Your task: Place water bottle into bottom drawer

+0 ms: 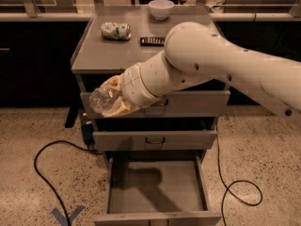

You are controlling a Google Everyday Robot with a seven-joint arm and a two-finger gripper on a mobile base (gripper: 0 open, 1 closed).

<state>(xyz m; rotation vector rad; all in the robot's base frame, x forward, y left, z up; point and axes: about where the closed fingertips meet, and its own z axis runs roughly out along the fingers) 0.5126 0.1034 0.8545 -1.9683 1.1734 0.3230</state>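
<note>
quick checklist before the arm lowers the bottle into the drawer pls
1. Water bottle gripped by the end effector: ok.
2. Bottom drawer pulled open: ok.
3. Drawer floor free of objects: ok.
4. Bottle lined up over the opening: not ok, it hangs at top drawer height, near the cabinet's left edge.
5. Floor cable outside the drawer: ok.
6. Clearance between arm and drawer fronts on the way down: cannot tell.
</note>
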